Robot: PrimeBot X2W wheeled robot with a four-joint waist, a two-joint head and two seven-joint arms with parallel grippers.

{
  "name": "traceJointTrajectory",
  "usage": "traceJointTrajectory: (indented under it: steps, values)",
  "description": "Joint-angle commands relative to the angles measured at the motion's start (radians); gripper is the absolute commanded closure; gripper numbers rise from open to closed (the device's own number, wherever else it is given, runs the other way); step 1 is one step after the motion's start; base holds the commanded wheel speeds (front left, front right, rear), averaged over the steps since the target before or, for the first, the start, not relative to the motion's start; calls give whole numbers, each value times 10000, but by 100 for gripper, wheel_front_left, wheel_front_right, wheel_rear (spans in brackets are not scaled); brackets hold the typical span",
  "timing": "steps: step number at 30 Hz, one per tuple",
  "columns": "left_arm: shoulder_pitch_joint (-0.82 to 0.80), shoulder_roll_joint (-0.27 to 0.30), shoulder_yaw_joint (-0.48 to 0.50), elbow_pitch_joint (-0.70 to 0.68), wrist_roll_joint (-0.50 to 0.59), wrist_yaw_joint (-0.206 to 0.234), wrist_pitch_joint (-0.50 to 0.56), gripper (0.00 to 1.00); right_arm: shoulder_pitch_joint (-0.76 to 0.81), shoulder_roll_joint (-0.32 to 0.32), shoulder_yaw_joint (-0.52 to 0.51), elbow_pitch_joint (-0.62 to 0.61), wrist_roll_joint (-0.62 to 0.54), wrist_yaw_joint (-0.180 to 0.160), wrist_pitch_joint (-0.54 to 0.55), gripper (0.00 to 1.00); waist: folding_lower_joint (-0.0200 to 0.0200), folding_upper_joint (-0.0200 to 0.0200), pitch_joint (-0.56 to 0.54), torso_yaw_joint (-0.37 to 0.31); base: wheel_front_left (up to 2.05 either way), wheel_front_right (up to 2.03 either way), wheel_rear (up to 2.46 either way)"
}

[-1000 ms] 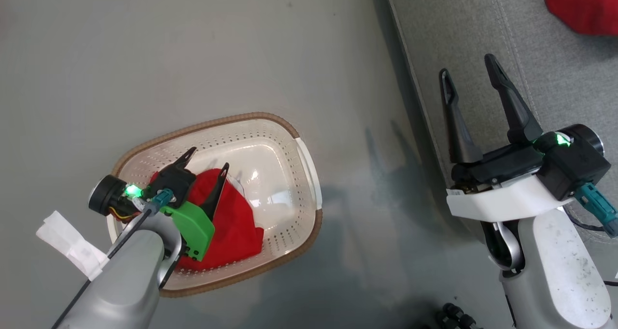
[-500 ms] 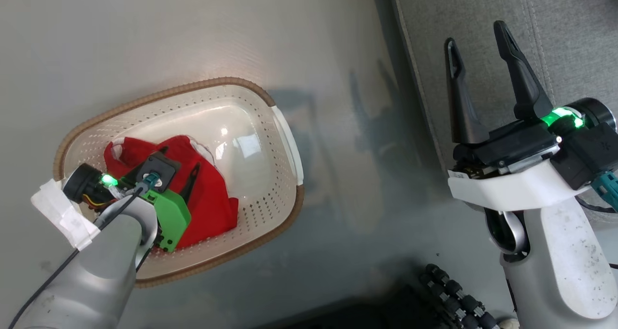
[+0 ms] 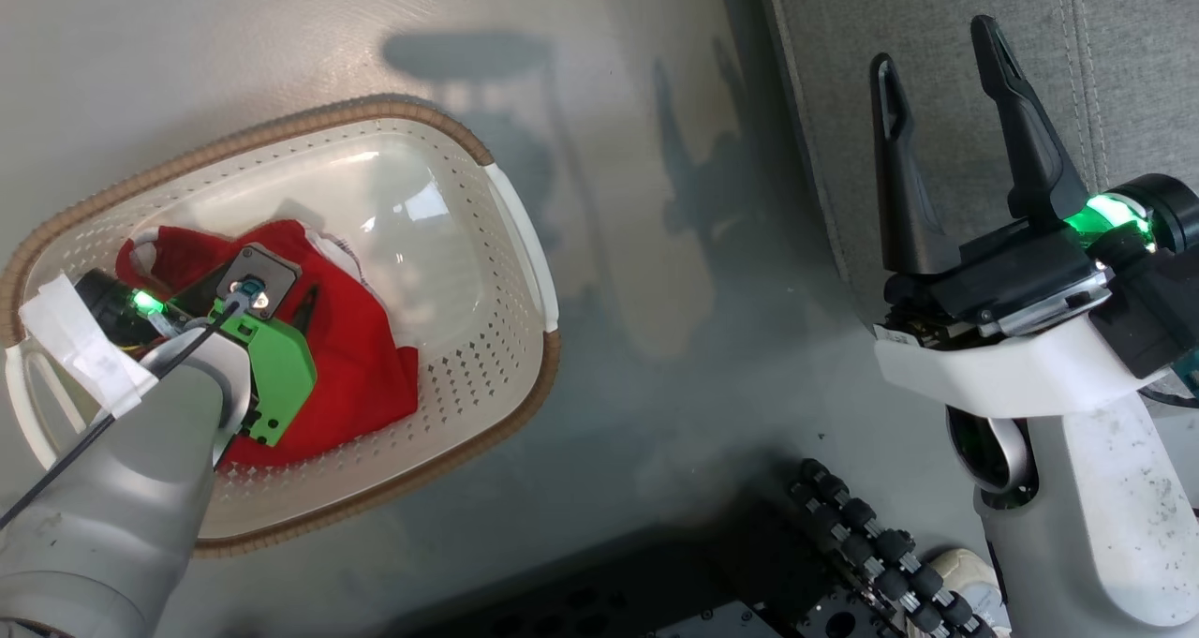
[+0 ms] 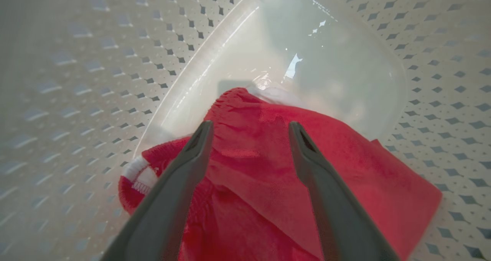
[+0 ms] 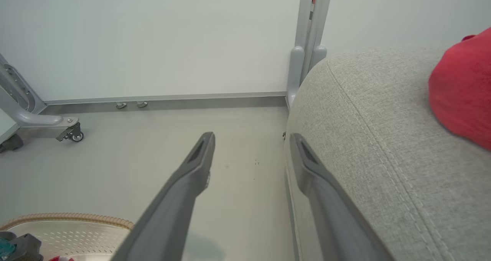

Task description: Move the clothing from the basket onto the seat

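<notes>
We see a glossy grey floor [image 5: 115, 157] meeting a plain pale wall [image 5: 153, 35], a castored metal frame [image 5: 42, 120] alongside.

The head camera looks down on the basket [image 3: 375, 111] from above. The left wrist camera is close inside it, facing its bottom. The right wrist camera, beside it, faces the wall [image 5: 153, 42]. All share the basket.

We count two pieces of red clothing: one white-trimmed garment [image 3: 370, 366] and one other red garment [image 5: 464, 88]. We count one perforated basket [image 3: 421, 113], one grey seat cushion [image 3: 1143, 76], and two hands, the left hand [image 4: 250, 127] and the right hand [image 5: 251, 136], each with two dark fingers [image 3: 895, 170].
</notes>
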Motion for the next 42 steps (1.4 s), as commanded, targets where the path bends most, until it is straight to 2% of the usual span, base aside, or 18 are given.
traceJointTrajectory:
  steps: [1,15,26,27,28,29,34,42]
  values:
    - [-259,89,-117,99,-18,-26,115,0,-20,-16,21,-93,20,-10,-20,0,-1,84,306,-89,0,0,0]
    - [-1053,216,-1070,516,-529,-27,2226,0,-94,-18,118,-512,-83,-11,-20,0,-1,84,1115,-103,0,0,0]
    - [-1253,35,-1872,534,-1193,-27,3143,0,101,-18,188,-728,-260,-11,-20,0,-1,84,1258,-39,0,0,0]
    - [-1255,24,-1925,541,-1289,-27,3195,30,126,-18,195,-750,-289,-11,-20,0,-1,84,1260,-25,5,5,5]
    - [-1265,20,-1968,537,-1343,-27,3201,53,143,-18,205,-773,-310,-11,-20,0,-1,84,1265,-7,5,5,5]
    - [-1280,22,-2060,531,-1399,-27,3232,100,163,-18,218,-795,-335,-11,-20,0,-1,84,1274,17,5,5,5]
    - [-1394,28,-2474,475,-1645,-27,3307,100,176,-18,231,-833,-441,-11,-20,0,-1,84,1279,80,0,0,0]
    - [-1583,-29,-2875,364,-1990,-25,2622,100,-183,-18,285,-648,-314,-11,-19,0,-1,84,944,71,0,0,0]
